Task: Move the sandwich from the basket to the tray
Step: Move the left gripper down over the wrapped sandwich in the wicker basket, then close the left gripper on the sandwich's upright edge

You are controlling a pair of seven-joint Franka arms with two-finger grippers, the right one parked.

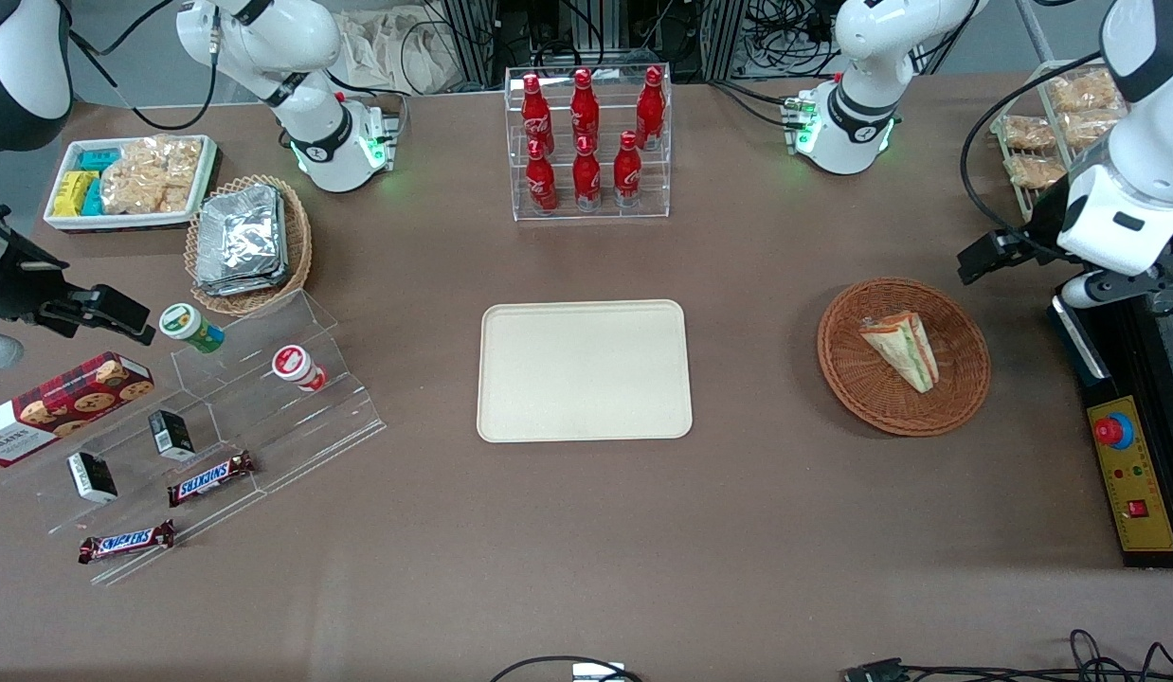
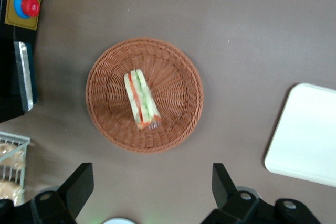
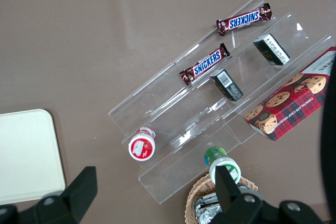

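Nearest the front camera, toward the parked arm's end of the table, two Snickers bars [image 1: 127,542] lie at the low steps of a clear acrylic display stand [image 1: 264,417]; a red cookie box [image 1: 61,403] rests beside them.

Mid-table: the tray [image 1: 585,371] lies flat, its surface bare. Toward the working arm's end, well apart from the tray, sits the basket [image 1: 903,355]. The sandwich [image 1: 901,349] lies inside it — on its side, across the woven centre, filling layers of green and orange-red visible along the cut edge. It touches nothing but the basket.

The left gripper [image 2: 152,195] hangs in the air above the basket, roughly over the sandwich. Its two fingers [image 2: 79,184] stand spread wide apart, holding nothing — no contact with basket or sandwich.

Farther from the camera: a clear rack of red cola bottles [image 1: 586,142] stands upright, and a lighter wicker basket of foil packets [image 1: 245,242] sits at the parked arm's end.
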